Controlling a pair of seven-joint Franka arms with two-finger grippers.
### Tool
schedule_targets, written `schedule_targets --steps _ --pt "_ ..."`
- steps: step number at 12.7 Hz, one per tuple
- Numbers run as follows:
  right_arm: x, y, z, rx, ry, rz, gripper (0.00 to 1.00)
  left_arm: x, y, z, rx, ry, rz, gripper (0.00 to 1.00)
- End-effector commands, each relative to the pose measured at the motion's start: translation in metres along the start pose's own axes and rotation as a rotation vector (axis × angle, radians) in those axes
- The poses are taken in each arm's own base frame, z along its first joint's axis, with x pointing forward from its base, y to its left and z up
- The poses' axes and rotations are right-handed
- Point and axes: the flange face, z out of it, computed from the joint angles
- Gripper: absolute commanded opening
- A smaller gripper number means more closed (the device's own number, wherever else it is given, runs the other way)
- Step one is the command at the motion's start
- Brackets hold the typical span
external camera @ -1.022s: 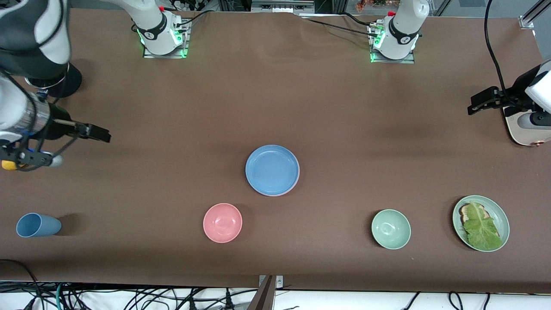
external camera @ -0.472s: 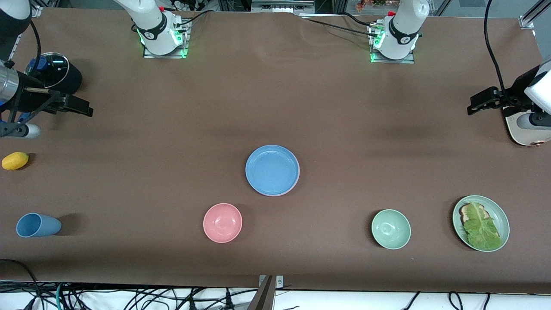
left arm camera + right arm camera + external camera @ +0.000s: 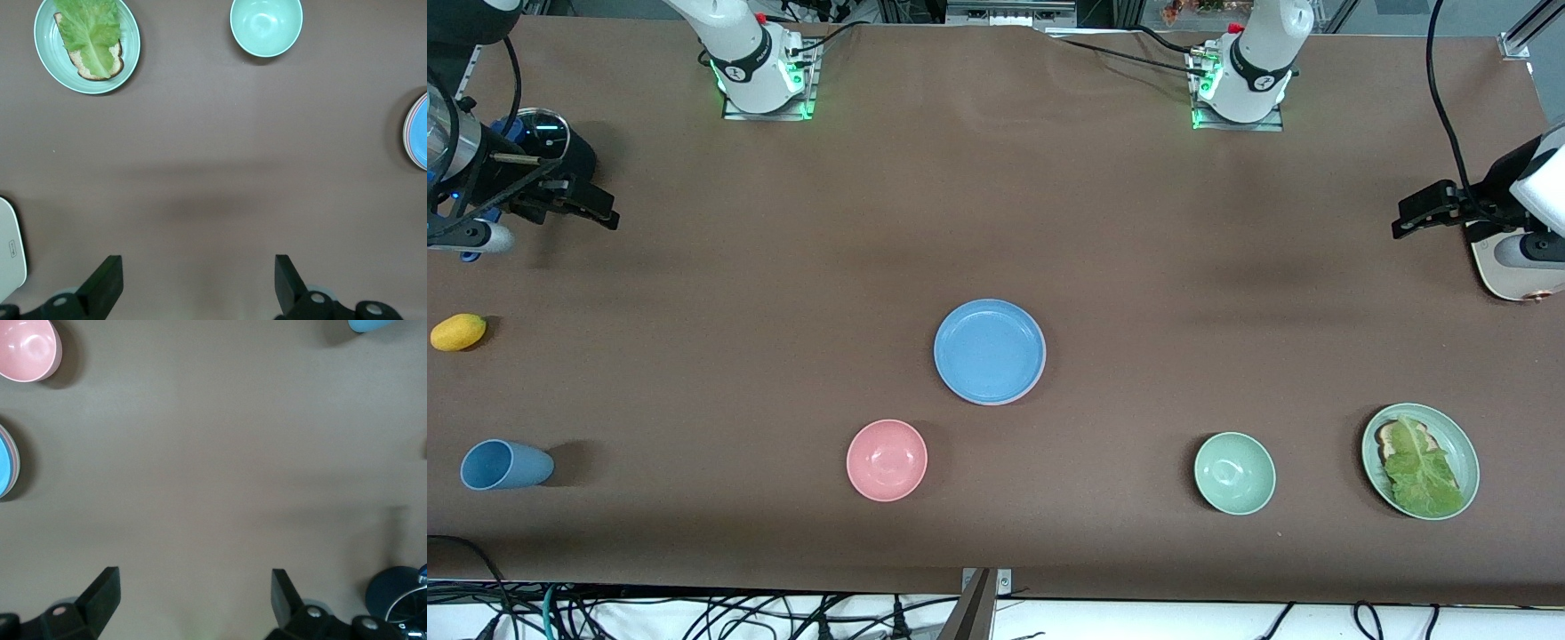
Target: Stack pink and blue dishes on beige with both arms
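Observation:
The blue dish (image 3: pixel 989 350) lies in the middle of the table, on top of a stack. Under its edge a thin pink rim (image 3: pixel 405 131) of the pink dish shows in the left wrist view. The beige is hidden beneath them. My right gripper (image 3: pixel 600 213) hangs open and empty over the table at the right arm's end, with bare cloth between its fingers (image 3: pixel 195 580). My left gripper (image 3: pixel 1405 222) hangs open and empty over the table at the left arm's end, and its fingers (image 3: pixel 198 267) frame only cloth. Both are well away from the stack.
A pink bowl (image 3: pixel 887 460), a green bowl (image 3: pixel 1234 473) and a green plate (image 3: pixel 1463 444) with lettuce on bread lie nearer the front camera. A blue cup (image 3: pixel 503 465), a yellow fruit (image 3: pixel 458 332) and a dark lidded pot (image 3: pixel 551 151) sit at the right arm's end. A white device (image 3: pixel 1507 267) is beside the left gripper.
My right arm has drawn back from over the yellow fruit toward the dark pot, uncovering the fruit. The left arm and the dishes have not moved.

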Motion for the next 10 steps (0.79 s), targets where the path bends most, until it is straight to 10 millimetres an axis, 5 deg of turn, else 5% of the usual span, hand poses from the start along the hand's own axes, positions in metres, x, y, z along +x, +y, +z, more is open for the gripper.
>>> schedule_targets --steps 1,6,10 --pt "-0.001 0.006 -0.003 -0.009 0.014 0.001 1.00 0.000 0.002 -0.001 0.014 0.011 0.014 1.00" --pt "-0.001 0.021 -0.004 -0.004 0.012 0.026 1.00 0.000 0.001 -0.003 0.013 0.014 0.012 1.00" --pt "-0.004 0.013 -0.005 -0.002 0.013 0.015 1.00 0.000 0.002 -0.003 0.015 0.014 0.017 1.00"
